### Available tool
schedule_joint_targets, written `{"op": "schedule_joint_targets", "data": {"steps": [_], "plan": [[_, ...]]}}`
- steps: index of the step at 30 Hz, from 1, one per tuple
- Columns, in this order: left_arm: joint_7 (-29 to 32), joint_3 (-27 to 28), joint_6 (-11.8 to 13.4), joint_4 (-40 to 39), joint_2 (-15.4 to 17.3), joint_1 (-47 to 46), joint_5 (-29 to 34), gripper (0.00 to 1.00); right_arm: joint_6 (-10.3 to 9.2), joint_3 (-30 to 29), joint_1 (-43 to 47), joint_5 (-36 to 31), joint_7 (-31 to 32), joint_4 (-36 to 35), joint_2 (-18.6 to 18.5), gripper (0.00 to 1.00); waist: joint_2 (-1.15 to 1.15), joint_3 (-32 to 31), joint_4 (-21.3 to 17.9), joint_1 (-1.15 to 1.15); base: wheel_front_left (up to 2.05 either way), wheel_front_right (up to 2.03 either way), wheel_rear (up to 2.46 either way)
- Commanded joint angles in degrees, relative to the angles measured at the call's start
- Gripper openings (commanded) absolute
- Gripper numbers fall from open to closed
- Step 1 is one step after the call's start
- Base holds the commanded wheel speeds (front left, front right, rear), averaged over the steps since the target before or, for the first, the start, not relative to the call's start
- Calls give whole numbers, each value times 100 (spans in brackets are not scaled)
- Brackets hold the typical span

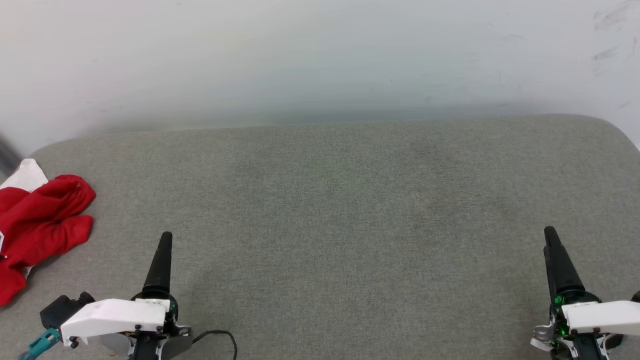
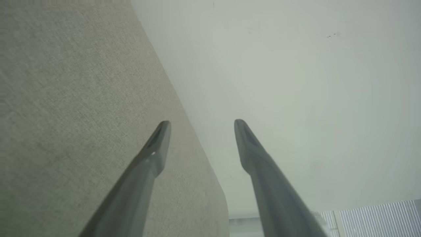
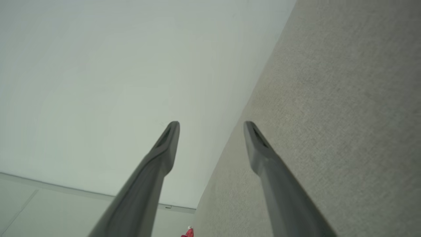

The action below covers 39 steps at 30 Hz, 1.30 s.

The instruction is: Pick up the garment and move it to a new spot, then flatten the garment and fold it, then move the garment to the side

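Both pairs of fingers are spread and empty: the left gripper [image 1: 165, 237] at the lower left of the head view, the right gripper [image 1: 550, 232] at the lower right. The garment [image 1: 42, 220] lies bunched at the far left edge, its heap running top to bottom and cut by the frame. It sits up-left of the left fingers, so that arm looks nearer. Bare grey cushion [image 1: 350, 200] spreads rightward to the wall [image 1: 300, 50].

Grey fabric-covered surface [image 1: 350, 200] with rounded corners, plain white wall [image 1: 300, 50] behind, faint scuffs [image 1: 607, 30] upper right
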Motion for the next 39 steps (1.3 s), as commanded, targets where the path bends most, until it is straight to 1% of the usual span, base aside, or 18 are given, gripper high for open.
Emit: {"op": "schedule_joint_targets", "data": {"steps": [1, 7, 8, 16, 23, 31, 33, 34, 39], "plan": [[-73, -50, 100, -202, 12, -1, 345, 100, 1, 9, -38, -337, -75, -208, -8, 100, 0, 2, 0, 0, 0, 0, 0], [-211, -219, 315, -384, 13, 94, 1092, 100, 1, 137, 53, -1207, -213, -489, -8, 100, 0, 9, -3, 0, 0, 0, 0], [-211, -219, 315, -384, 13, 94, 1092, 100, 1, 137, 53, -1207, -213, -489, -8, 100, 0, 9, -3, 0, 0, 0, 0], [-382, -406, 567, -539, 13, 181, 2149, 100, 1, 320, 173, -2297, -383, -744, -8, 100, 0, 13, 3, 0, 0, 0, 0], [-523, -545, 678, -611, 32, 261, 2946, 100, 1, 380, 276, -3029, -523, -766, -8, 100, 0, 11, 7, 0, 0, 0, 0], [-670, -694, 841, -726, 82, 347, 3599, 100, 2, 392, 363, -3659, -675, -812, -7, 100, 0, 0, 6, 0, 0, 0, 0], [-702, -738, 860, -749, 105, 363, 3751, 100, 2, 418, 388, -3825, -708, -834, -7, 100, 0, -1, 7, 0, 0, 0, 0], [-755, -821, 882, -789, 135, 373, 3956, 100, 2, 435, 422, -4039, -758, -877, -6, 100, 0, 1, 10, 0, 0, 0, 0], [-836, -921, 890, -817, 172, 419, 4267, 100, 2, 449, 464, -4353, -838, -918, -6, 100, 0, 6, 17, 0, 0, 0, 0]]}}
